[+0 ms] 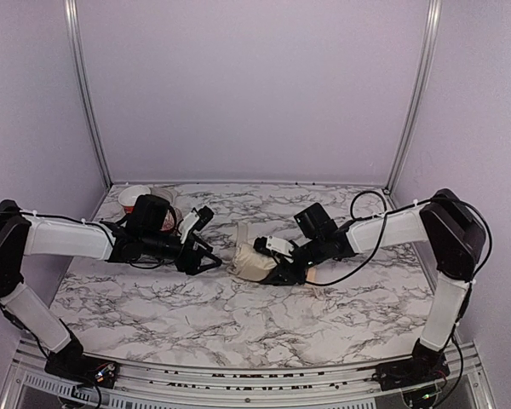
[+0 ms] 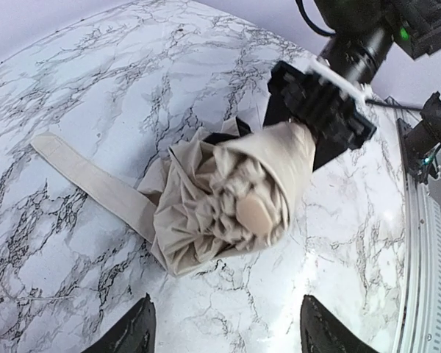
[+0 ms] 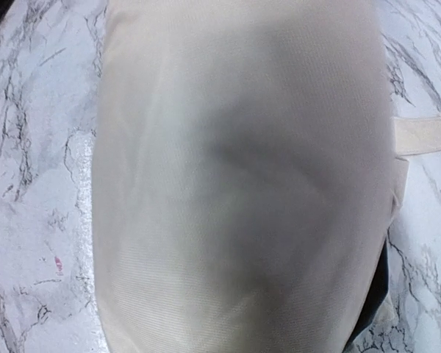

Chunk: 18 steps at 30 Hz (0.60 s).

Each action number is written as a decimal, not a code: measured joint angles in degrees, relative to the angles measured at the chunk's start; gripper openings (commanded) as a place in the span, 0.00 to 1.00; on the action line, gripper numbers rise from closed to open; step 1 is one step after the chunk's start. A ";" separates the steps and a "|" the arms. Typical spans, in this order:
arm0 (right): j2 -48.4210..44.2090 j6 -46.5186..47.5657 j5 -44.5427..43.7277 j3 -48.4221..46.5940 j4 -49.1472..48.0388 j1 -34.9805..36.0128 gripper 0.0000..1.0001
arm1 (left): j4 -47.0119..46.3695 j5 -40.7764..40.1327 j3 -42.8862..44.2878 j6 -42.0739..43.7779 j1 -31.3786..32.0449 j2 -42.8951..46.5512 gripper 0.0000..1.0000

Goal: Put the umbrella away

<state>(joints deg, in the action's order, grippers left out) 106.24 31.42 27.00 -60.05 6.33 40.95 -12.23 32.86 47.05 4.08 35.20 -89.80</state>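
Note:
The umbrella (image 1: 254, 261) lies folded on the marble table (image 1: 238, 315), a cream fabric bundle with a little black showing. In the left wrist view its bunched end (image 2: 235, 191) faces me with the tan wooden knob (image 2: 254, 214) in the middle, and its strap (image 2: 88, 176) trails left on the table. My right gripper (image 1: 283, 266) is shut on the umbrella's far end; its black jaws show in the left wrist view (image 2: 325, 110). In the right wrist view cream fabric (image 3: 242, 184) fills the frame and hides the fingers. My left gripper (image 1: 211, 256) is open and empty, just left of the umbrella, fingertips (image 2: 136, 334) apart from it.
A white and red bowl stack (image 1: 146, 198) stands at the back left behind my left arm. Metal frame posts (image 1: 85, 94) rise at both back corners. A black cable (image 1: 366, 204) loops over my right arm. The strap also shows in the right wrist view (image 3: 426, 136).

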 measured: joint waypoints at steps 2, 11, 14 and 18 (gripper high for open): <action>0.74 -1.42 4.37 -0.92 0.96 -1.81 0.21 | -0.17 -1.79 -0.76 0.83 1.64 -0.02 0.68; 4.59 -5.18 11.63 -4.81 4.48 -3.72 0.11 | -1.70 -8.09 -1.44 6.29 8.00 -0.20 0.47; 3.08 -8.13 11.87 -2.95 1.77 -4.48 0.11 | -3.04 -10.43 -2.29 6.78 7.91 -1.40 0.48; -1.11 -11.06 13.33 0.85 -1.95 -5.92 0.11 | -5.05 -13.99 -3.41 6.69 7.93 -3.65 0.61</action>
<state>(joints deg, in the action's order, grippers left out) 105.12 20.36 40.34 -59.20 4.38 35.03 -17.28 18.87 43.64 10.76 43.13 -93.45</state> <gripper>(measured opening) 0.309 0.524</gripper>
